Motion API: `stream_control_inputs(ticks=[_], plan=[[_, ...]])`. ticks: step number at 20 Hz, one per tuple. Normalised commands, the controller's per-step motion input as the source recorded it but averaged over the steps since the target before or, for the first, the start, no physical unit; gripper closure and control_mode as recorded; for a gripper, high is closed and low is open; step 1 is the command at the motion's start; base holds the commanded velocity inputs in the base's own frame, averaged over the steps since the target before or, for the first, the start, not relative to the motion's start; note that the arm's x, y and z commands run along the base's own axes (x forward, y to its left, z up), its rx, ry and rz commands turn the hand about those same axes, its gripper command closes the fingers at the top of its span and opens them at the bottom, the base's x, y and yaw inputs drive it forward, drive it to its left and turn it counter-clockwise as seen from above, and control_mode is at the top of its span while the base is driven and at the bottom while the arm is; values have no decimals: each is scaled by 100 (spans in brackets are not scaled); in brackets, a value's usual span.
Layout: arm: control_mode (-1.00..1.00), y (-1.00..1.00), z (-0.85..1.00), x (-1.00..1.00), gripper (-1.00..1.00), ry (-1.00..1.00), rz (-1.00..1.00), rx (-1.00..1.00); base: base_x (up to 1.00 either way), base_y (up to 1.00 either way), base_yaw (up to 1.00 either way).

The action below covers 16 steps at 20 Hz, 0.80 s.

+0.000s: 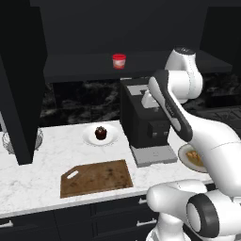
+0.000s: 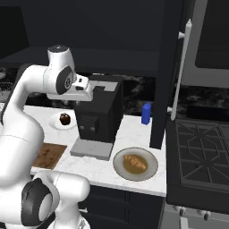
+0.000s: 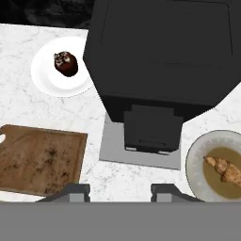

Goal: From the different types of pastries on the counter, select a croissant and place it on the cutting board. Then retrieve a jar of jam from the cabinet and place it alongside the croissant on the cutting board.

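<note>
Right now your hand (image 3: 120, 190), apparently open and empty, hangs high over the counter (image 3: 28, 108); the croissant (image 3: 227, 170) lies off toward its plate, long axis slanted.

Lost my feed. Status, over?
Claw open, empty, high over coffee machine. Croissant on its plate, board bare, jam on cabinet shelf. Coffee machine between croissant and board.

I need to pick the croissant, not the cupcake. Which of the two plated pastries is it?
The croissant is the golden, elongated one right of the coffee machine; the cupcake is dark and round.
</note>
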Motion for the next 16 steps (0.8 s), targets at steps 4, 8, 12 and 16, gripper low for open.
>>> stream_control_inputs(ticks=[4,8,12,16], plan=[[-100,-5,0,-17,-100,-7,0,-1,0,0,0],[-100,-27,0,-31,-100,-13,1,0,0,0,0],[-100,-42,0,-23,-100,-8,5,4,0,0,0],[-100,-32,13,8,-100,10,0,7,0,0,0]])
